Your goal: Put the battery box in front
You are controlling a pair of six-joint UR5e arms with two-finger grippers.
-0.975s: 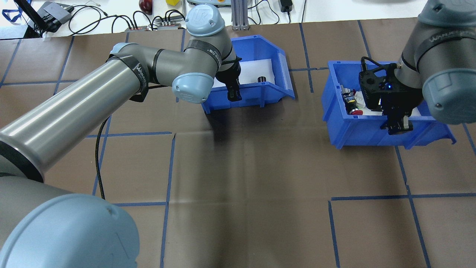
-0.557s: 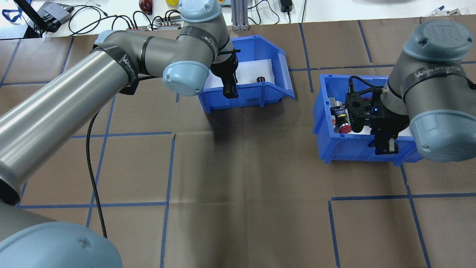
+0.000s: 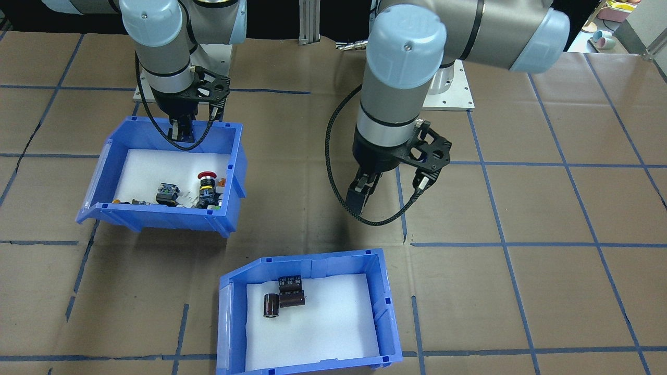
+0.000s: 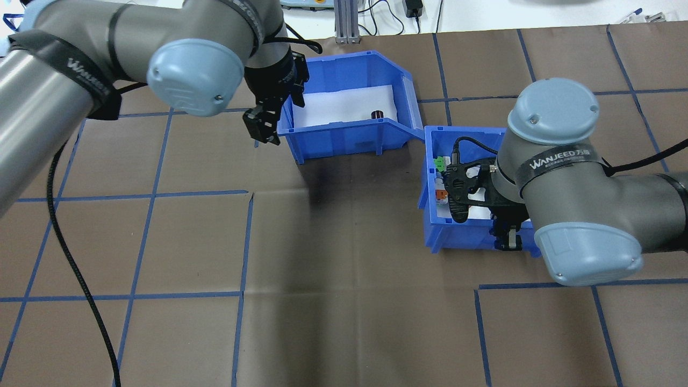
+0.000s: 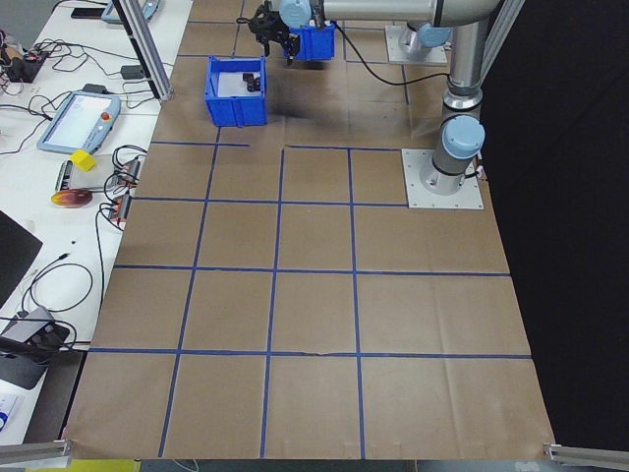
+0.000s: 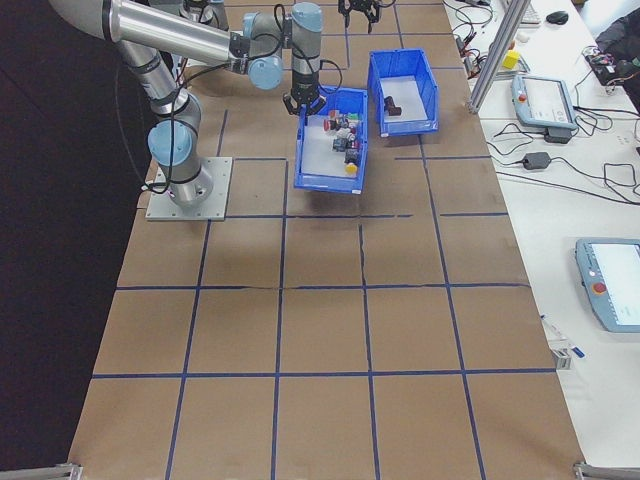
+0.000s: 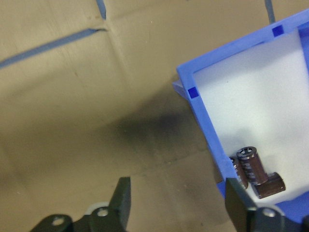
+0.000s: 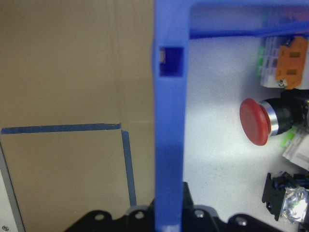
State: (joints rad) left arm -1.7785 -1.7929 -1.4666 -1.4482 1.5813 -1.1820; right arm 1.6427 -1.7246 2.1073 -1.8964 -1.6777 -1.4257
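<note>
The battery box (image 4: 344,137) is a blue bin with a white liner, holding dark cylindrical cells (image 4: 378,114) (image 3: 284,297). It stands on the brown table in the far middle of the overhead view. My left gripper (image 4: 262,129) hangs open just off the box's left end and touches nothing. In the left wrist view the box's corner (image 7: 203,116) and the cells (image 7: 251,166) lie to the right of the open left gripper (image 7: 177,193). My right gripper (image 4: 508,241) is shut on the near wall of a second blue bin (image 4: 457,236), and the right wrist view shows that wall (image 8: 169,121) running between the fingers.
The second bin holds push-buttons and switches, among them a red mushroom button (image 8: 253,121) (image 3: 207,175). Its far corner sits close to the battery box's open front. Cables and devices (image 4: 376,16) line the white bench beyond the table. Blue tape lines grid the table.
My left gripper let go of the battery box's near wall and moved left, off the box. My right gripper dragged the switch bin left and nearer to the robot, turning it.
</note>
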